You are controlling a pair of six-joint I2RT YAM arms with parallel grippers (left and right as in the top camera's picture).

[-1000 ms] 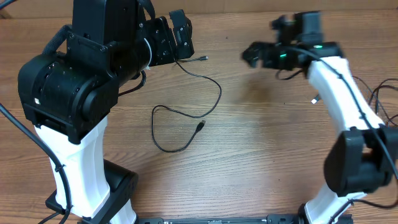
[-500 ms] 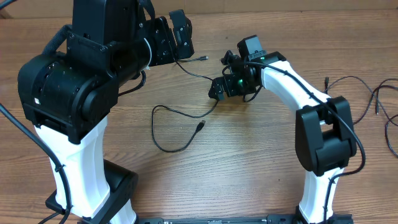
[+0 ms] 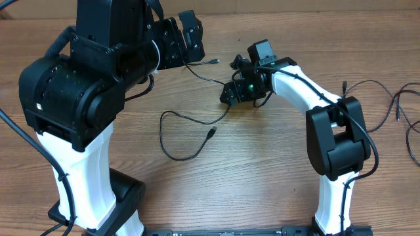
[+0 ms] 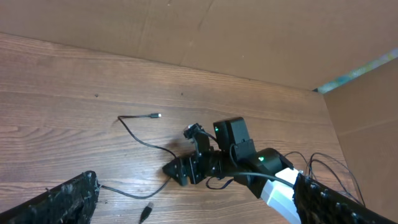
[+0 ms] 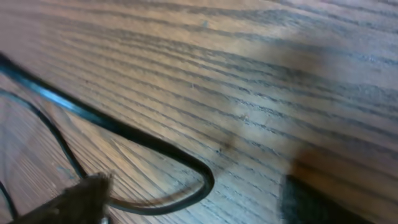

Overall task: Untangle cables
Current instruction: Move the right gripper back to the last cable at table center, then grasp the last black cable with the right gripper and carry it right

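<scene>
One thin black cable [image 3: 229, 87] lies in loose curves on the wooden table, from a silvery-tipped plug [image 3: 215, 61] at the back to a loop [image 3: 164, 134] and a second plug [image 3: 211, 132]. My right gripper [image 3: 228, 95] is low over the cable's right-hand bend. In the right wrist view that bend [image 5: 202, 180] lies between its open fingers [image 5: 189, 202]. My left gripper [image 3: 186, 40] is open and raised near the back plug, holding nothing. The left wrist view shows the cable [image 4: 138, 140], the right gripper on it, and my own spread fingers [image 4: 196, 202].
More thin black cables [image 3: 394, 98] lie at the table's right edge, also in the left wrist view [image 4: 323, 165]. The left arm's large black body [image 3: 79, 85] fills the left side. A cardboard wall [image 4: 249, 31] stands behind the table.
My right arm has swung in from the far right and come down at the cable's right bend; in the last half second it barely shifted. Left arm and cable have not moved.
</scene>
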